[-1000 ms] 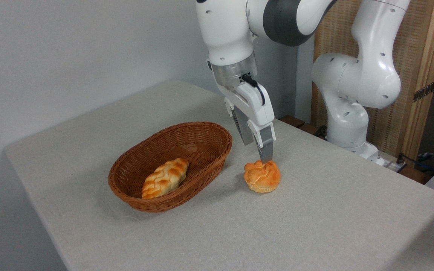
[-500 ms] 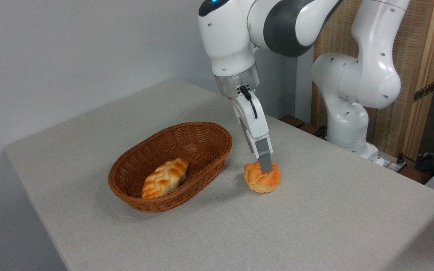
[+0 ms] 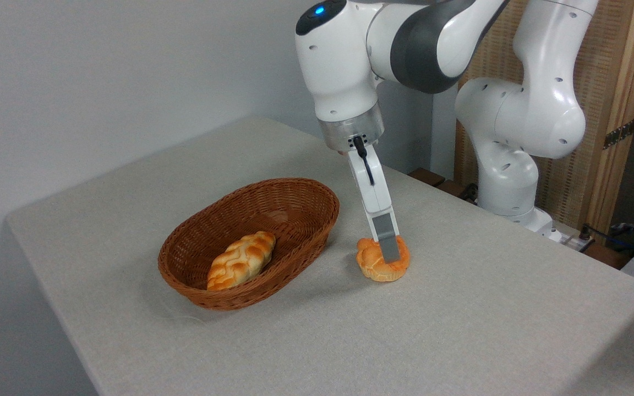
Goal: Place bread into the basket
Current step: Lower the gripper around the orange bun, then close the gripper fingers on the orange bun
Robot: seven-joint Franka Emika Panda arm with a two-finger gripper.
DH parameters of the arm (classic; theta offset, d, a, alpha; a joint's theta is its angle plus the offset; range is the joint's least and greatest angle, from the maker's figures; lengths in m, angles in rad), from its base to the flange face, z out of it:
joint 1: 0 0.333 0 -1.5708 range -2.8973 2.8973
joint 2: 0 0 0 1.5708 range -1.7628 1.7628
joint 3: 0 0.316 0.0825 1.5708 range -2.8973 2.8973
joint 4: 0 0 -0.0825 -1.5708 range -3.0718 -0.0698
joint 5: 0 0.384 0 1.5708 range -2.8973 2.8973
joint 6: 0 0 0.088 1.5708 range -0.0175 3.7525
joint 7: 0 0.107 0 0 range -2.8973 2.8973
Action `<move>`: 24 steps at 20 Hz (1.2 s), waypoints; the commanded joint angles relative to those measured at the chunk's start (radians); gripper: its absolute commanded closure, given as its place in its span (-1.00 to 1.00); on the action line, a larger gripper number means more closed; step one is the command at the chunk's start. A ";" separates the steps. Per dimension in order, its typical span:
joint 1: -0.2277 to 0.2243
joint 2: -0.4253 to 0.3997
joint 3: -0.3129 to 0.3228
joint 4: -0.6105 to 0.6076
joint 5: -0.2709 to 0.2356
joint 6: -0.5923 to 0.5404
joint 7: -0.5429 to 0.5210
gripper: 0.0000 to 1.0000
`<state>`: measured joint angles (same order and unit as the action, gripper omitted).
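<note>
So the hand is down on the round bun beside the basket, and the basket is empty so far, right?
Not quite. The basket is not empty: the camera view shows a braided loaf already lying inside it. The rest holds: the hand is down on the round bun, which sits on the table just right of the basket.
</note>
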<state>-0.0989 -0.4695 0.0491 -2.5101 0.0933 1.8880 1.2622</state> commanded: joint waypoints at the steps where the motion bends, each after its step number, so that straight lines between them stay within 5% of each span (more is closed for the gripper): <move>1: -0.007 -0.001 0.014 -0.035 0.017 0.062 0.019 -1.00; 13: -0.010 0.014 0.014 -0.075 0.020 0.144 0.020 -0.97; 16: -0.010 0.014 0.012 -0.075 0.020 0.140 0.022 -0.48; 20: -0.012 0.011 0.012 -0.072 0.019 0.126 0.022 -0.08; 24: -0.012 0.011 0.012 -0.070 0.019 0.123 0.022 0.07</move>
<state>-0.0993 -0.4601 0.0491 -2.5724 0.0984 2.0061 1.2650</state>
